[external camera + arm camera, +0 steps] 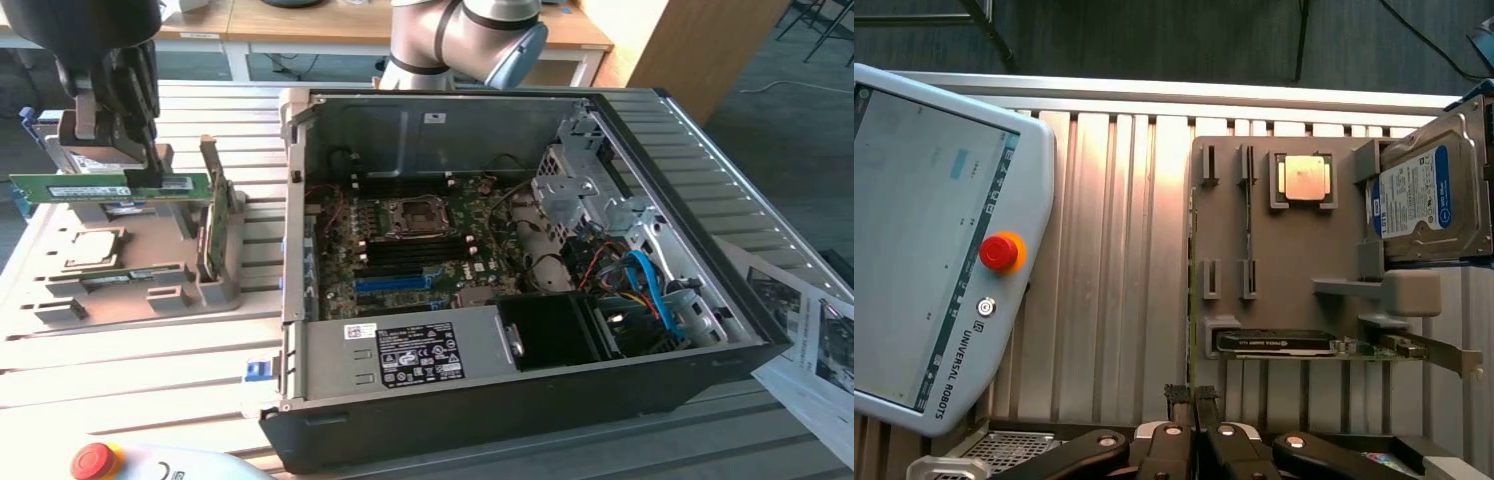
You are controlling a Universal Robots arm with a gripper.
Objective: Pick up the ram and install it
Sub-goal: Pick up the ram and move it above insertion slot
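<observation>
The ram (67,188) is a long thin green stick with a white label, hanging level above the grey parts tray (174,310) at the exterior view's left. My black gripper (144,176) is shut on its upper edge near one end. In the wrist view the fingertips (1176,397) press close together over the tray (1294,250); the stick itself cannot be made out between them. The open computer case (747,350) lies to the exterior view's right, its motherboard (414,240) showing dark and blue slots (398,283).
The tray also holds a taller green card (1294,343) standing on edge, a processor (1304,178), a hard drive (1429,200) and another thin stick (127,275). A teach pendant with a red stop button (1001,250) lies on the slatted table beside the tray.
</observation>
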